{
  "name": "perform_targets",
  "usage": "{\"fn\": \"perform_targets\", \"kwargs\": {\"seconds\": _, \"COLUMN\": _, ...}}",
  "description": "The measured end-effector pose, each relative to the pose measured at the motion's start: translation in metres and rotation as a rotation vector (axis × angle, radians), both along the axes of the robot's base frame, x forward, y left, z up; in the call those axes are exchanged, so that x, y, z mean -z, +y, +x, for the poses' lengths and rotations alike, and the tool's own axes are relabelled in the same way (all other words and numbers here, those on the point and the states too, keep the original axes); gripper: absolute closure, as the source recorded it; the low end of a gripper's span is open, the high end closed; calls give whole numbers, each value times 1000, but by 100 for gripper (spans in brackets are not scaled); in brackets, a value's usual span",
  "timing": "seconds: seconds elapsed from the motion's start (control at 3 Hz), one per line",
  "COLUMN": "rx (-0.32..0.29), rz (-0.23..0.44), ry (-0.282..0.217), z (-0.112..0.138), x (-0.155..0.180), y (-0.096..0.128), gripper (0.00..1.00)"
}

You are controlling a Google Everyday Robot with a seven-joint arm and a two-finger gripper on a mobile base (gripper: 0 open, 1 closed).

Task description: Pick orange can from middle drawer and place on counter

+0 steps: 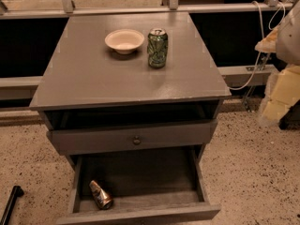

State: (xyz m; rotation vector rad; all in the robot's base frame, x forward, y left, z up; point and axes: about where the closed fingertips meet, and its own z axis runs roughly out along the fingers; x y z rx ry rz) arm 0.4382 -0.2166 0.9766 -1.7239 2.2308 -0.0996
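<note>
The orange can lies tilted on its side in the front left corner of the open middle drawer, a shallow grey box with a dark floor pulled out towards me. The grey counter is the cabinet top above it. My gripper is in view. A white rounded shape at the right edge may be part of my arm.
A cream bowl and a tall green can stand at the back middle of the counter. A closed drawer front with a round knob sits above the open drawer. A black bar lies on the floor at bottom left. My gripper's yellow-white fingers and a cable are at the right.
</note>
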Motion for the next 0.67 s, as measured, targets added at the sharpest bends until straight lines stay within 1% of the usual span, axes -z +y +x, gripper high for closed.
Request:
{"fn": "perform_targets", "kwargs": {"seconds": 0.33, "rx": 0, "rz": 0, "ry": 0, "z": 0, "x": 0, "y": 0, "gripper": 0}}
{"fn": "perform_targets", "kwargs": {"seconds": 0.67, "rx": -41, "rz": 97, "ry": 26, "z": 0, "x": 25, "y": 21, "gripper": 0}}
